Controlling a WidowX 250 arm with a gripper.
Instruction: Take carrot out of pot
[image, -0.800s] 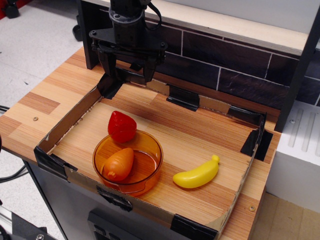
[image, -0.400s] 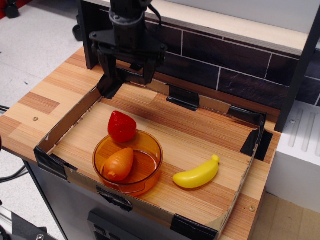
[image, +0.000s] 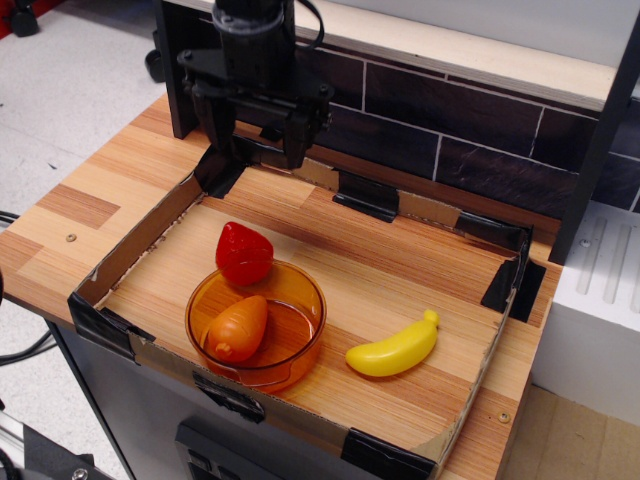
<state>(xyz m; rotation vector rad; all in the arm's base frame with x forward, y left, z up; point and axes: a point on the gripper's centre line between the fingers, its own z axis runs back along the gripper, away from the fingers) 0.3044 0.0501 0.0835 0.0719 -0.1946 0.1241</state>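
Note:
The orange carrot (image: 237, 327) lies inside the amber translucent pot (image: 300, 285), toward its left side. The pot sits at the front left of the cardboard-walled tray. My gripper (image: 256, 150) hangs open and empty above the tray's back left corner, well behind and above the pot. Its two black fingers (image: 220, 130) point down with a wide gap between them.
A red strawberry (image: 243, 253) rests against the pot's back rim. A yellow banana (image: 394, 348) lies to the pot's right. Low cardboard walls (image: 140, 240) with black tape ring the wooden tray. A dark brick wall (image: 450, 130) stands behind.
My gripper has risen slightly and stayed open. The carrot, pot, strawberry and banana have not moved.

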